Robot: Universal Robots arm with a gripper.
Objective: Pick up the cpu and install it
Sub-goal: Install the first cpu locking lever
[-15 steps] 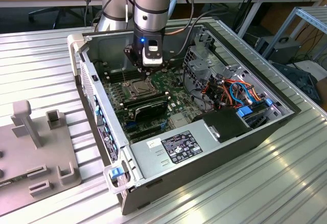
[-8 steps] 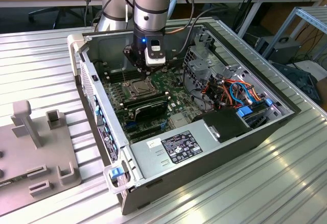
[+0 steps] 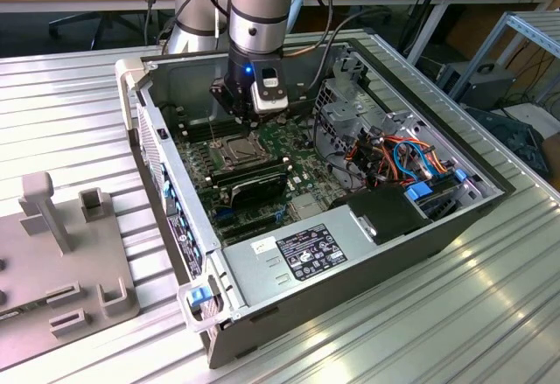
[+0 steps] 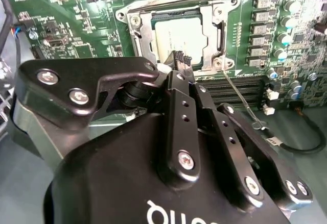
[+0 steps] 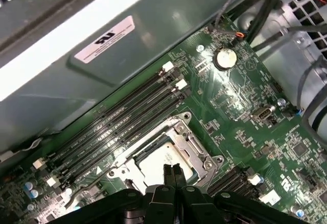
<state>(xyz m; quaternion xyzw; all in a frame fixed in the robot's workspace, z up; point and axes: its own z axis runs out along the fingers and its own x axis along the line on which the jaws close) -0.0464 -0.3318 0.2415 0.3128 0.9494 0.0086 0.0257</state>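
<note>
The cpu [image 4: 180, 34] is a square silver chip lying flat in the motherboard socket [image 4: 134, 27], whose metal frame surrounds it. In the first wrist view the cpu [image 5: 153, 164] lies just beyond my fingertips. My gripper [image 5: 172, 172] hangs right above the chip's edge with its two black fingers pressed together and nothing between them. In the second wrist view my gripper [image 4: 181, 58] points down at the chip's near edge. In the exterior view my gripper [image 3: 246, 120] hovers inside the open computer case, over the socket [image 3: 240, 148].
Memory slots [image 5: 120, 119] run alongside the socket. A power supply [image 3: 306, 248], drive cage [image 3: 350, 95] and bundled cables [image 3: 394, 157] crowd the case toward the exterior view's right. The case wall [image 3: 166, 174] stands at the left, and a grey fixture [image 3: 61, 253] sits outside on the ribbed table.
</note>
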